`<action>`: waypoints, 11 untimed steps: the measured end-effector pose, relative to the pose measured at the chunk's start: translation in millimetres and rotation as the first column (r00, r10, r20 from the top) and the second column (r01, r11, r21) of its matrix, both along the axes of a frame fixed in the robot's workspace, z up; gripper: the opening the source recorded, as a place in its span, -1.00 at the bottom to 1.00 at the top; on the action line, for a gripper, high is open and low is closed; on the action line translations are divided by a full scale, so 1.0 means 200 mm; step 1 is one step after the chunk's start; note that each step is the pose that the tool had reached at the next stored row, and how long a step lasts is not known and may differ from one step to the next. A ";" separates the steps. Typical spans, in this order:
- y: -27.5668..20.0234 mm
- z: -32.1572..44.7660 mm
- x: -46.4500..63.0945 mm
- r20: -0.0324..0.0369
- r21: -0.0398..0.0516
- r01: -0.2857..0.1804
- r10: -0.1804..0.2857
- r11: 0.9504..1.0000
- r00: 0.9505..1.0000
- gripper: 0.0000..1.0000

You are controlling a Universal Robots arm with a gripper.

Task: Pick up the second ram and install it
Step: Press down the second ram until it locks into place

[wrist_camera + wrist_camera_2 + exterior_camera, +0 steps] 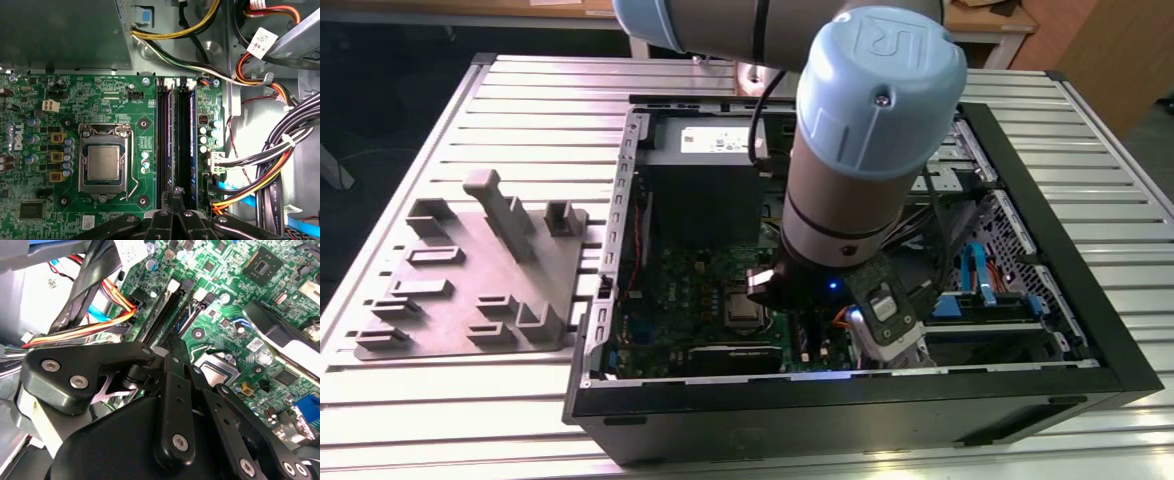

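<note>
a ribbed aluminium bench (520, 110) carries an open black computer case (1067, 300) and, on the exterior view's left, a grey moulded holder tray (467, 290). your arm reaches down into the case, with the tool (176, 197) low over the green motherboard (100, 95), right at the memory slots (176, 145).

in the first wrist view the fingertips (176, 192) sit drawn together, at the near end of the stick nearer the processor. i cannot tell whether they pinch anything. the second ram (186, 145) looks to be the stick with a bluish edge lying in the slot nearer the cables, so it seems already down in its slot, though whether it is fully seated is unclear.

for this step, keep the tool square to the slot line and press straight down along the stick's length, evenly, so neither end rides high. mind the bundle of cables (260, 165) just beside the slots.

counted: two sticks appear to fill alternate slots, one processor socket (104, 162), one grey power-supply box (65, 30), one tray.
</note>
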State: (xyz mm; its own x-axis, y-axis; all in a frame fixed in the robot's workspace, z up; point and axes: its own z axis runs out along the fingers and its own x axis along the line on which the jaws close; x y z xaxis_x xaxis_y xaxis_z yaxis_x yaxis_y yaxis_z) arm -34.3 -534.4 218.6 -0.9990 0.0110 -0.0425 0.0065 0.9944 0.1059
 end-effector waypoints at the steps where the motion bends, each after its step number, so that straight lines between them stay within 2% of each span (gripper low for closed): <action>1: 0.000 -0.002 0.00 0.000 0.000 0.000 0.000 1.000 1.000 -0.80; 11: 0.000 -0.009 0.00 0.000 0.001 0.000 0.000 1.000 1.000 -0.80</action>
State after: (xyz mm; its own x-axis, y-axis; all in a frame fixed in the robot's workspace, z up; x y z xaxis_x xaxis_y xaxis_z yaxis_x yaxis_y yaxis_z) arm -34.3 -534.4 216.7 -0.9990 0.0111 -0.0425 0.0065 0.9943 0.1066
